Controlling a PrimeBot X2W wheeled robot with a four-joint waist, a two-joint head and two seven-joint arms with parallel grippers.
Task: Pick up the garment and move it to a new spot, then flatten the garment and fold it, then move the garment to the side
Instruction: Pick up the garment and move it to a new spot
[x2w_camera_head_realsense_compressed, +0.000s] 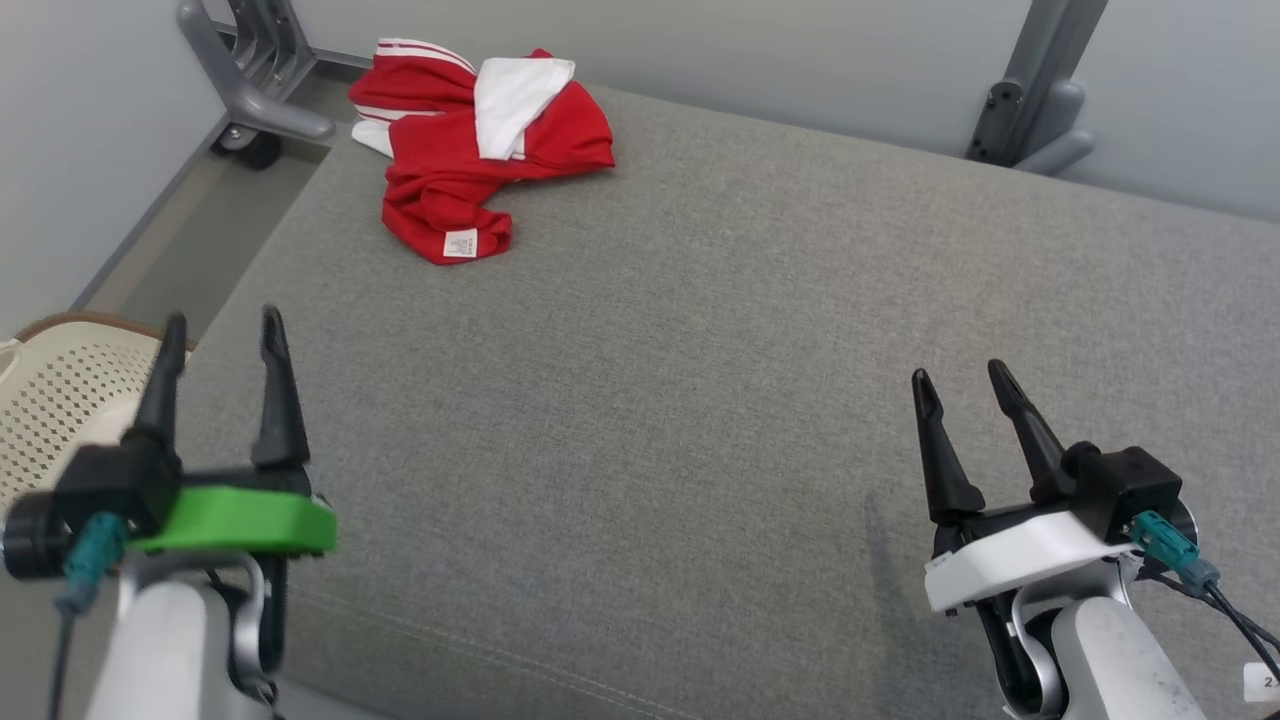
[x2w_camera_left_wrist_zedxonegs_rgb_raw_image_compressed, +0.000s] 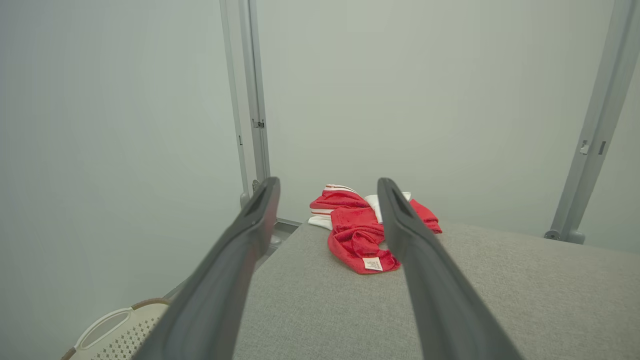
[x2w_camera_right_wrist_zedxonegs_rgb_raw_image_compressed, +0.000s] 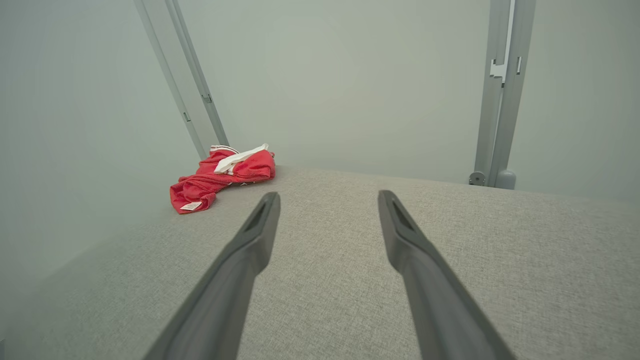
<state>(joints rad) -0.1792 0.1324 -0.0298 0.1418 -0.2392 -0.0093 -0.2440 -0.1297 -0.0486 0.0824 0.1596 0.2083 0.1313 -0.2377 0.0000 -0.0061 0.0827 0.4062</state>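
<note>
garment (x2w_camera_head_realsense_compressed: 470, 160): red with white panels, crumpled heap at far-left corner of the grey padded table (x2w_camera_head_realsense_compressed: 700, 350), care label facing up at its near end; part of it reaches the left edge.
basket (x2w_camera_head_realsense_compressed: 60, 400): pale perforated, off the table's left edge, beside the left arm. Not in the reach path.
left gripper (x2w_camera_head_realsense_compressed: 222, 330): near-left edge, fingers spread wide, nothing held. Left wrist view frames the heap between its fingers, well apart from it.
right gripper (x2w_camera_head_realsense_compressed: 960, 385): near-right part of the table, fingers spread wide, nothing held, well apart from the heap.
step: first pick, not yet begun, by my read.
how: left arm is the closer one. Go in along the left edge, drop fingers onto a raised fold of the red body, not the label or the thin white trim. Pinch several layers, lift clear before carrying toward the table centre.
risk: grabbing one thin layer lets the rest drag and could slide off the left edge.
</note>
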